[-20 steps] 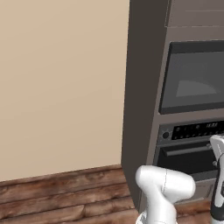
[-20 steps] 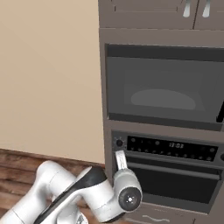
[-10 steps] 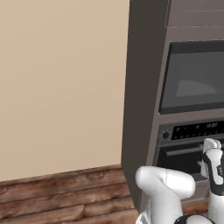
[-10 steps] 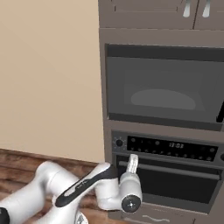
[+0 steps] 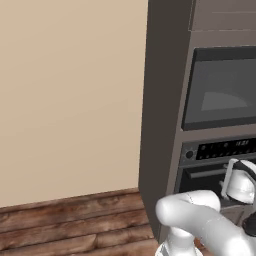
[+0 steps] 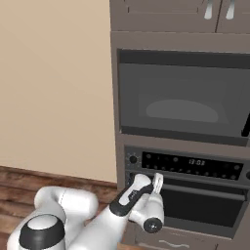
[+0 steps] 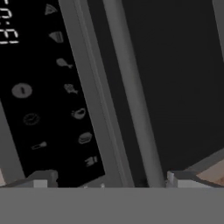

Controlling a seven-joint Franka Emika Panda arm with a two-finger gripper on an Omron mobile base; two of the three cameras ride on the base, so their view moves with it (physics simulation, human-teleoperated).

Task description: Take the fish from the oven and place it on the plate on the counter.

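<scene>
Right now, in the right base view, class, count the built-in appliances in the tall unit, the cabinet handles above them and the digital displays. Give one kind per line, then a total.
Built-in appliances: 2, the upper appliance and the oven
Cabinet handles: 2
Digital display: 1
Total: 5

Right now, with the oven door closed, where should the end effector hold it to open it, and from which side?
Grip the handle, the grey bar across the top of the oven door. Come straight from the front, one finger above and one below. The end effector looks open, its tips still short of the bar.
</scene>
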